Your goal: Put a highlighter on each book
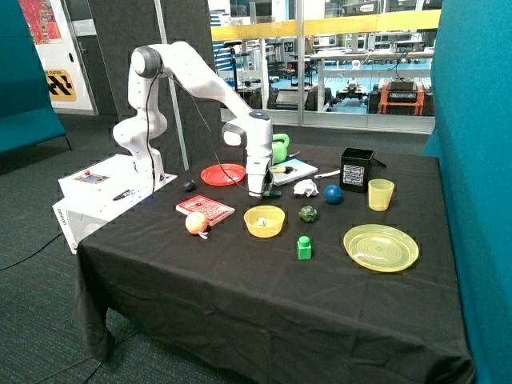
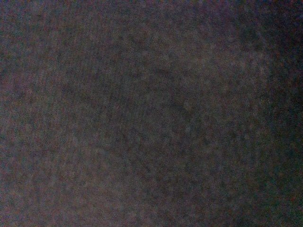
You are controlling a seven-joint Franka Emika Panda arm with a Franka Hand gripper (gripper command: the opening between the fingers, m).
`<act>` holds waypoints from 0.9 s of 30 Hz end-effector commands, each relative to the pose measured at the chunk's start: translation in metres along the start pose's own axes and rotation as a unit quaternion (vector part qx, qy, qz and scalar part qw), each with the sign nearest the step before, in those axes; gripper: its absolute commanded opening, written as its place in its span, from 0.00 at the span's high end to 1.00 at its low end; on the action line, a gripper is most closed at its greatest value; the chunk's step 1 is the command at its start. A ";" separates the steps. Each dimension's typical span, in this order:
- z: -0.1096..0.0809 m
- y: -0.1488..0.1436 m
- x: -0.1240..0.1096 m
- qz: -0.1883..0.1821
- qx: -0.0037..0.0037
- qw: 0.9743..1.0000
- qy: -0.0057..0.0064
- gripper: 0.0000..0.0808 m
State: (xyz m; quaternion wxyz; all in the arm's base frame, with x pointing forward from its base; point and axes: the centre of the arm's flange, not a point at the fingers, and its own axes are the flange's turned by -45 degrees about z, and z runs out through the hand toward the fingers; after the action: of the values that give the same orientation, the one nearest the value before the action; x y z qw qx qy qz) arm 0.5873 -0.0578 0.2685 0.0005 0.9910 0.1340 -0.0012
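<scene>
Reaching straight down, gripper point(image 1: 258, 192) at tablecloth point(image 1: 240, 272) beside white book point(image 1: 298, 170), finger state unclear

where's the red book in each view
Outside view: the red book lies flat on the left part of the table, between the red plate and an orange ball; the hand is down at the cloth beside the white book.
Wrist view: not in it; only dark fabric shows.
Shared landmark: the black tablecloth, which fills the wrist view.
</scene>
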 end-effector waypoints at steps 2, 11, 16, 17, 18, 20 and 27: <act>-0.004 -0.001 -0.009 -0.003 0.000 1.000 0.001 1.00; -0.028 0.000 -0.008 -0.009 0.000 1.000 0.001 1.00; -0.042 -0.002 -0.007 -0.015 0.000 1.000 0.001 1.00; -0.045 -0.003 -0.008 -0.017 0.000 1.000 0.001 1.00; -0.047 -0.003 -0.009 -0.018 0.000 1.000 0.001 1.00; -0.051 -0.003 -0.013 -0.019 0.000 1.000 0.001 1.00; -0.063 -0.002 -0.034 -0.021 0.000 1.000 0.001 1.00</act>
State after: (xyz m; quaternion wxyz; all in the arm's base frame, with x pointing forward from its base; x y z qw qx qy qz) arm 0.5705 -0.0604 0.3142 -0.0019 0.9887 0.1500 -0.0009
